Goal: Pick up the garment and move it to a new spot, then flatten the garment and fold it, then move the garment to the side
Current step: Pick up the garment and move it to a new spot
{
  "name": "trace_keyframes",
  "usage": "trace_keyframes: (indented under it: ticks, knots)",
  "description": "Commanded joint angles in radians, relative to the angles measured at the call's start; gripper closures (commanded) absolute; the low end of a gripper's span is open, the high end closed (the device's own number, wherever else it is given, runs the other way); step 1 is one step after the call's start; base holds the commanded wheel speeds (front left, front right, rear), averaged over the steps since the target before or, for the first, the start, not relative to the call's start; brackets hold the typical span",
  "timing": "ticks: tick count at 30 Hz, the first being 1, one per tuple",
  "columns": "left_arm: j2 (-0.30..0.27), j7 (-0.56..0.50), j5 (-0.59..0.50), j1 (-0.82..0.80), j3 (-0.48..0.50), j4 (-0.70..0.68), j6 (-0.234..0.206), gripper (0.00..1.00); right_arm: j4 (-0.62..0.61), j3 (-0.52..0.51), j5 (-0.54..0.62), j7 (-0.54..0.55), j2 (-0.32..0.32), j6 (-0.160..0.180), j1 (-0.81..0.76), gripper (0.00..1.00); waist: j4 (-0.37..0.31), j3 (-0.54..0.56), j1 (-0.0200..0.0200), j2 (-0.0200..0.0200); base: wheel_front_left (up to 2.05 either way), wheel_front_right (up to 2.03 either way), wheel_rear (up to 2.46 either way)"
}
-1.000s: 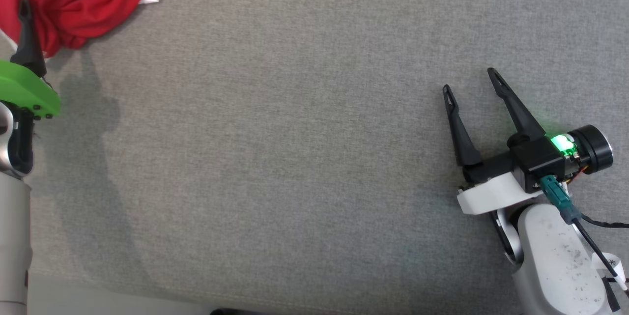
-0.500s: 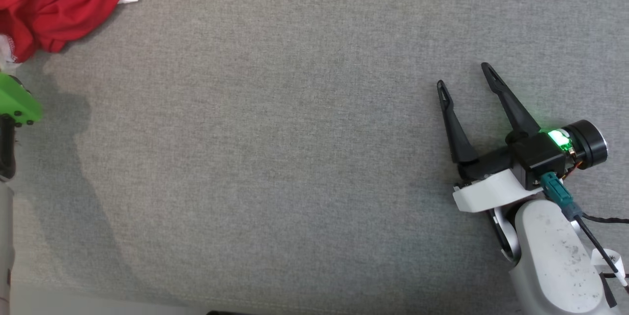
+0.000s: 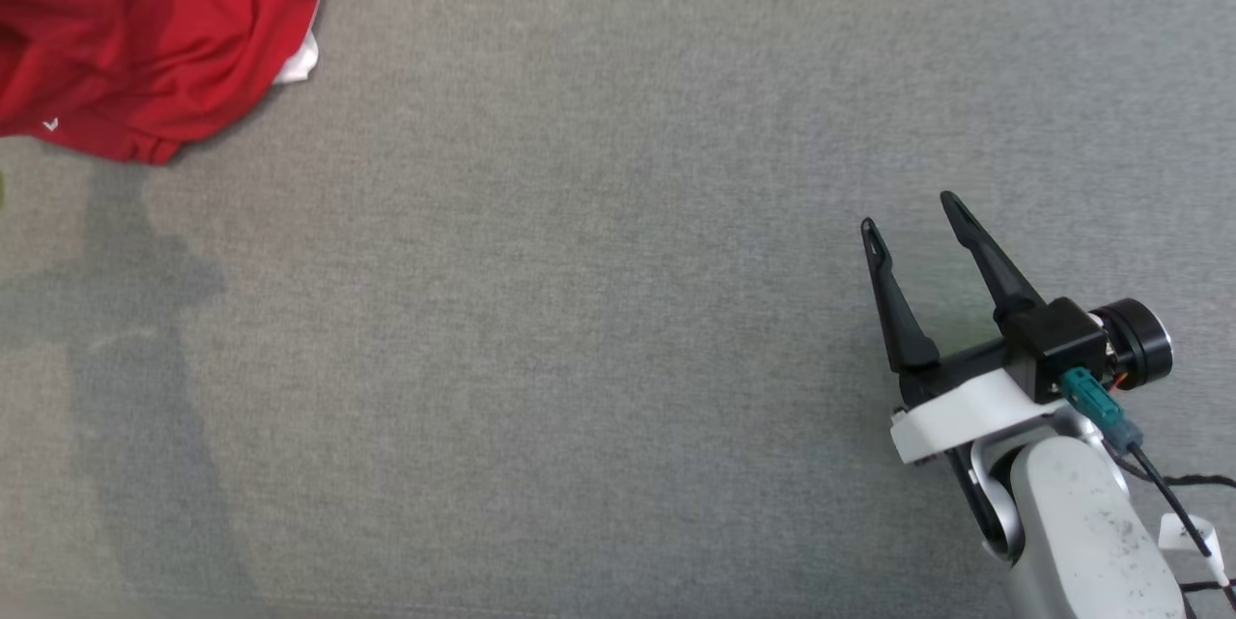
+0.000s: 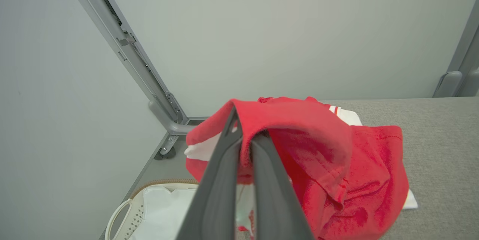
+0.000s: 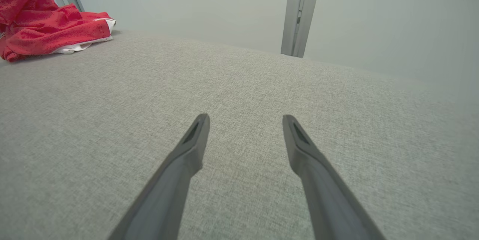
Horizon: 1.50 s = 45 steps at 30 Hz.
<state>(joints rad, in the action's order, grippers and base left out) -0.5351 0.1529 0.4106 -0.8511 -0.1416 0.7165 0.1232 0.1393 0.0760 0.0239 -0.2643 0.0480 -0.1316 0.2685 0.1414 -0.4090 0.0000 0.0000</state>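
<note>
Now that the left gripper (image 4: 245,135) has snapped shut on a fold of the red garment (image 4: 318,150), the cloth drapes over it and the rest lies bunched on the grey counter (image 3: 579,310) just beyond. I think the lift to a new spot can start. The right gripper (image 3: 909,213) is wide open, empty, well apart from the garment.

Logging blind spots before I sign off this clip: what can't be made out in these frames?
- Head view: the red garment runs off the top and left edges, so its full spread is unknown.
- Left wrist view: the garment drapes over the left gripper, hiding how much cloth is pinched.
- Left wrist view: the white basket is cut by the bottom edge; contents unclear.
</note>
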Motion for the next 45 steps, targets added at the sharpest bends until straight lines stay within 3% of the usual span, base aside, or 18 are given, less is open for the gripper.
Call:
trace_keyframes:
  ticks: [1, 10, 18, 26, 34, 45]
  knots:
    - [-0.014, -0.009, -0.016, -0.018, -0.012, -0.024, 0.003, 1.00, 0.003, -0.001, -0.016, 0.000, 0.004, 0.002, -0.020, 0.00, -0.044, 0.092, 0.0000, 0.0000, 0.00, 0.00, 0.00]
    - [-0.055, -0.081, -0.070, -0.041, -0.101, -0.231, 0.006, 1.00, 0.016, -0.023, -0.076, 0.000, 0.004, 0.002, -0.077, 0.00, -0.123, 0.208, 0.0000, 0.0000, 0.00, 0.00, 0.00]
    - [0.028, -0.163, -0.074, -0.099, -0.220, -0.459, 0.006, 1.00, 0.022, -0.064, -0.107, 0.000, 0.004, 0.002, -0.125, 0.00, -0.190, 0.265, 0.0000, 0.0000, 0.00, 0.00, 0.00]
    - [0.175, -0.181, 0.024, -0.149, -0.313, -0.564, 0.007, 1.00, 0.019, -0.098, -0.126, 0.000, 0.004, 0.002, -0.131, 0.00, -0.245, 0.270, 0.0000, 0.0000, 0.00, 0.00, 0.00]
    - [0.231, -0.128, 0.074, -0.054, -0.336, -0.434, 0.001, 1.00, 0.005, -0.110, -0.141, 0.000, 0.004, 0.002, -0.107, 0.00, -0.288, 0.224, 0.0000, 0.0000, 0.00, 0.00, 0.00]
    - [0.219, 0.032, 0.043, 0.070, -0.356, -0.057, -0.027, 1.00, -0.014, -0.108, -0.138, 0.000, 0.004, 0.002, -0.056, 0.00, -0.326, 0.098, 0.0000, 0.0000, 0.00, 0.00, 0.00]
